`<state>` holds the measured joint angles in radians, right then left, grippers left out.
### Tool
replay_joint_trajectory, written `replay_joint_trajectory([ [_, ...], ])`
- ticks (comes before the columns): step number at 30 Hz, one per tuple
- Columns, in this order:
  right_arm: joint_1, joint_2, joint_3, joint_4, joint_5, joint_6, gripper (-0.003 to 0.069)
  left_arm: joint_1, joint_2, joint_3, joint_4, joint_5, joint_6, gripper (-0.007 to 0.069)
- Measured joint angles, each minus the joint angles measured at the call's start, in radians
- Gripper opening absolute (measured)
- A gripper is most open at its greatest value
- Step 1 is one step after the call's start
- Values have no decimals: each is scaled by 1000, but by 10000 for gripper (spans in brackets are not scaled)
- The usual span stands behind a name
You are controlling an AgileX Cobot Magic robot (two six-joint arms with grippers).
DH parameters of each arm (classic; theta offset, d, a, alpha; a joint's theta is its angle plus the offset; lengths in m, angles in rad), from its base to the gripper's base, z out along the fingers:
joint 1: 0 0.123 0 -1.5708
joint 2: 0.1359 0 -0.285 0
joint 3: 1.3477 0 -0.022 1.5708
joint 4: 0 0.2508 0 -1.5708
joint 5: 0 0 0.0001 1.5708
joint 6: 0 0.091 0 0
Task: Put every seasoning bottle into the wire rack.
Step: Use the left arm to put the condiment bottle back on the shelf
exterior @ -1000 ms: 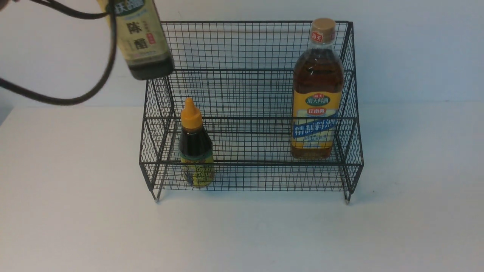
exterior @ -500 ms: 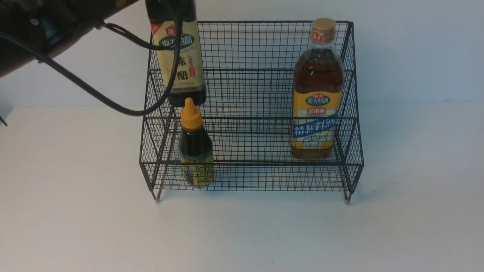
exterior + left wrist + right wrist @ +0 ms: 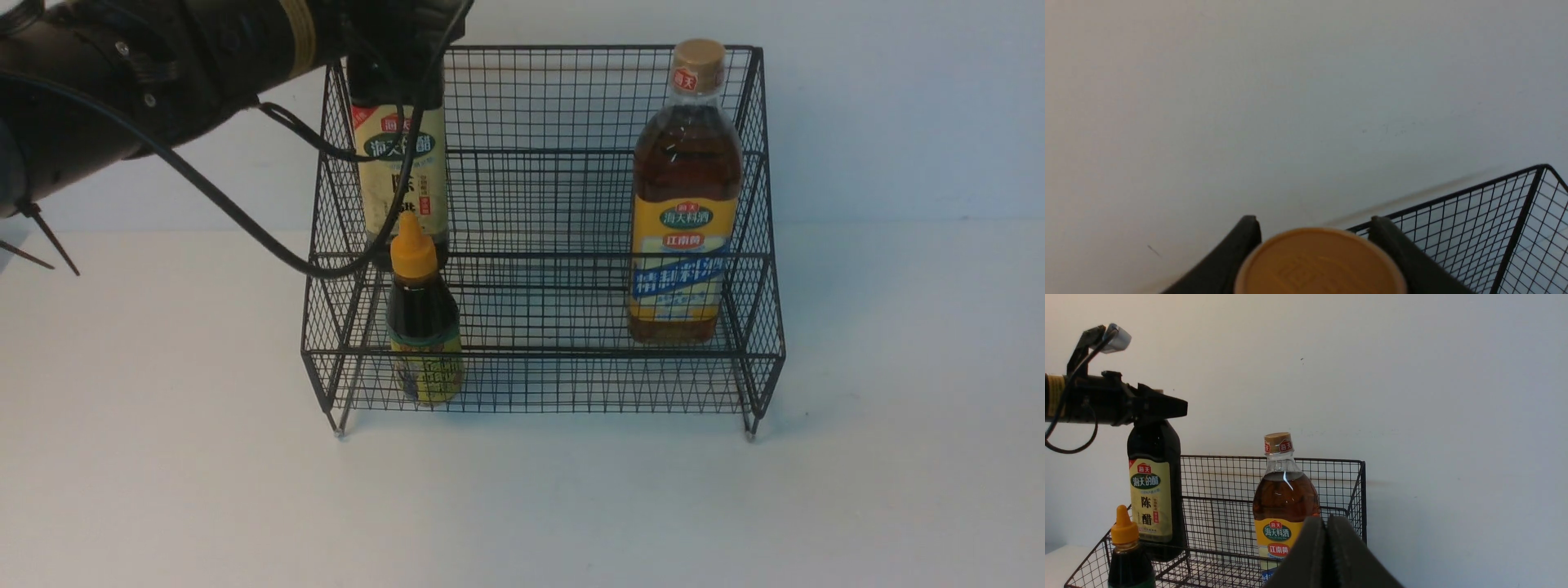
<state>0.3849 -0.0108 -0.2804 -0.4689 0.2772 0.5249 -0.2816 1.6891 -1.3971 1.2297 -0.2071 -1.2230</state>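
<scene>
My left gripper (image 3: 394, 57) is shut on the neck of the tall dark bottle with a cream label (image 3: 404, 175) and holds it upright inside the wire rack (image 3: 539, 253), at its left rear. In the left wrist view its gold cap (image 3: 1319, 263) sits between my fingers (image 3: 1249, 239). I cannot tell if its base touches the tier. The small dark bottle with an orange nozzle cap (image 3: 420, 322) stands in the front tier at the left. The large amber bottle (image 3: 686, 212) stands at the right. My right gripper (image 3: 1326, 524) is shut and empty, out of the front view.
The rack stands on a white table (image 3: 163, 457) against a pale wall (image 3: 898, 106). A black cable (image 3: 245, 224) hangs from my left arm in front of the rack's left side. The right wrist view shows the held bottle (image 3: 1153, 490) and the amber bottle (image 3: 1285, 498).
My left arm has carried the tall dark bottle from outside the rack's upper left corner to the right and down into the rack's left rear. The other two bottles have not moved.
</scene>
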Motion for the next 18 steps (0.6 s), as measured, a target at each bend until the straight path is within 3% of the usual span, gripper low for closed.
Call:
replay_joint_trajectory([
  [11, 0, 0, 0, 0, 1, 0, -15, 0, 57, 0, 112, 5, -213, 307],
  [15, 0, 0, 0, 0, 1, 0, -15, 0, 59, 0, 206, 2, -298, 307],
  [18, 0, 0, 0, 0, 1, 0, -15, 0, 59, 2, 344, -15, -404, 307],
])
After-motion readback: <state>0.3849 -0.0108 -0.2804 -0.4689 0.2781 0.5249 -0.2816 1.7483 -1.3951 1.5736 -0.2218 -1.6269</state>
